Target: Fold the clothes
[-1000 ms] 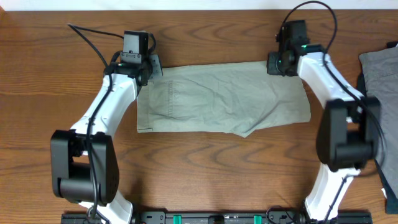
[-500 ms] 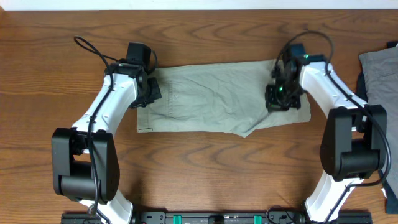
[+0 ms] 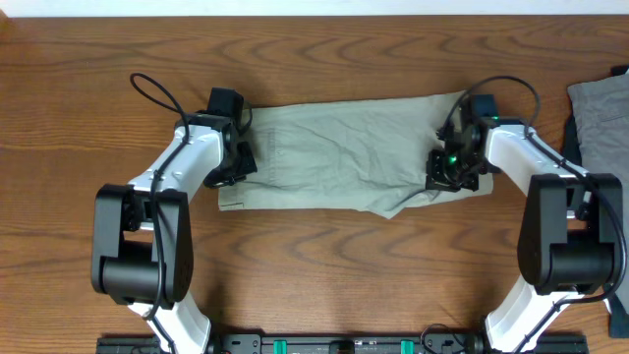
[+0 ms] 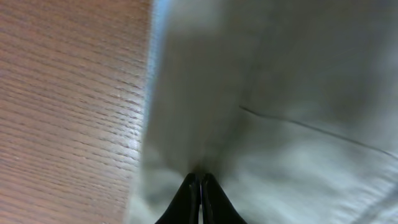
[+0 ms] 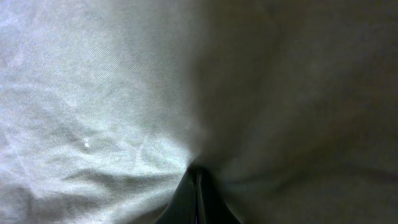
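Looking from overhead, both arms have come in from the far edge of the shorts (image 3: 344, 157) toward the near side within the last second. The left pincer (image 3: 239, 162) now sits on one end of the garment and the right pincer (image 3: 447, 172) on the other, with the pale cloth spread flat between them on the wooden table (image 3: 314, 265). A grey garment (image 3: 600, 113) lies well outside the right pincer. The shorts' outline has barely shifted, so I judge that the grips are not yet taken and the fold itself has not begun

From the left wrist, the left pincer (image 4: 199, 186) has its black tips pressed together, empty, over sage cloth. A seam (image 4: 311, 127) runs ahead and to its right, and wood grain lies to its left

From the right wrist, the right pincer (image 5: 196, 180) is likewise shut and empty, resting on fabric: fine twill weave, with soft creases fanning out from the tips, bright to its left and shaded to its right
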Controlling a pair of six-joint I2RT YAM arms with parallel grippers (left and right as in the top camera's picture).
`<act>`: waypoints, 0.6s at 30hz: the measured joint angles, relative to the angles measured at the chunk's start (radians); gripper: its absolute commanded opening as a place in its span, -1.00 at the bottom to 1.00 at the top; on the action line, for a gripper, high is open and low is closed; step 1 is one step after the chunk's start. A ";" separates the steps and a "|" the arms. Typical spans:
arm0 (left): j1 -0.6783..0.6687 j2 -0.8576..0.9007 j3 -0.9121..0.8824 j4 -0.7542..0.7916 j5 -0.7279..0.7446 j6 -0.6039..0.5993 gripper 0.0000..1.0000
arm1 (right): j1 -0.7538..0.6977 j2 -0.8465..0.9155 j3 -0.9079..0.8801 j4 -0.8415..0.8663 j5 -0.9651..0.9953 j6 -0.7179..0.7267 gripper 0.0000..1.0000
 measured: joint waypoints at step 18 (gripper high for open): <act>-0.004 0.023 0.010 -0.005 -0.124 0.023 -0.88 | -0.015 0.000 0.004 -0.018 -0.029 -0.001 -0.63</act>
